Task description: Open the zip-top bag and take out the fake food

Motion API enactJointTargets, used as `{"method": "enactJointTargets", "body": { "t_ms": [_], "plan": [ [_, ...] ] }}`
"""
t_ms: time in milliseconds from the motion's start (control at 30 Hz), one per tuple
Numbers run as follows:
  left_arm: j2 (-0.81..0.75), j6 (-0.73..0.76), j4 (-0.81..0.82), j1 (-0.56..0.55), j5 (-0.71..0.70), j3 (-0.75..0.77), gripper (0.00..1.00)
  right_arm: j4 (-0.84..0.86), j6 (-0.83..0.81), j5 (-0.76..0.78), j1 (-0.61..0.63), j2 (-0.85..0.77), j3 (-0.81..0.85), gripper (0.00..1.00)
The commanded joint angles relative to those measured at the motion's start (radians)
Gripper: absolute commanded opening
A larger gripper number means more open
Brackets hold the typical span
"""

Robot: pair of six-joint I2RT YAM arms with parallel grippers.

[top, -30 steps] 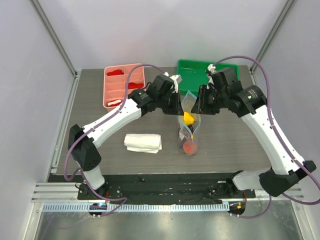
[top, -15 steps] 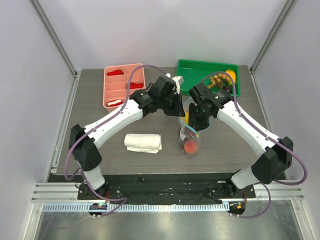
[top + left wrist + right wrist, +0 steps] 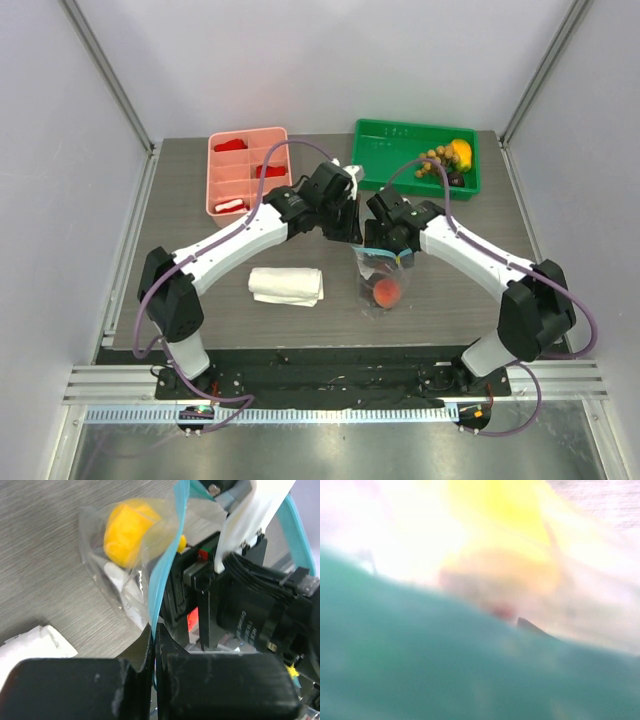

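We're clamping left fingers (image 3: 90,690) on the zip-top bag (image 3: 125,595) strip. Right fingers (image 3: 380,238) are crowding just beyond, and they're opening. Yellow fruit (image 3: 125,530) is sitting ahead.

The left arm (image 3: 240,235) and right arm (image 3: 470,255) flank the clear crinkly zip-top bag (image 3: 370,300); a folded white cloth (image 3: 286,285) lies to its left; grey counter (image 3: 330,325) in front is bare.

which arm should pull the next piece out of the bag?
Right. The left gripper is shut on the blue strip of the zip-top bag, so it is busy; the right gripper sits at the bag's mouth, near the fake food.
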Motion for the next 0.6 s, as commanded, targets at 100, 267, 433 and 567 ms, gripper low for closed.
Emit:
{"method": "enactJointTargets", "body": {
  "t_ms": [100, 267, 433, 567],
  "plan": [
    [-0.063, 0.027, 0.012, -0.002, -0.013, -0.048, 0.00, 0.216, -0.054, 0.128, 0.007, 0.029, -0.104, 0.71],
    [-0.065, 0.031, 0.014, -0.002, -0.021, -0.068, 0.00, 0.305, -0.056, 0.157, 0.006, 0.050, -0.164, 0.60],
    [-0.058, 0.031, 0.014, -0.003, -0.023, -0.077, 0.00, 0.286, -0.065, 0.189, 0.007, -0.012, -0.154, 0.32],
    [-0.055, 0.031, 0.018, 0.000, -0.024, -0.080, 0.00, 0.134, -0.058, 0.167, 0.006, -0.104, -0.045, 0.21]
  ]
}}
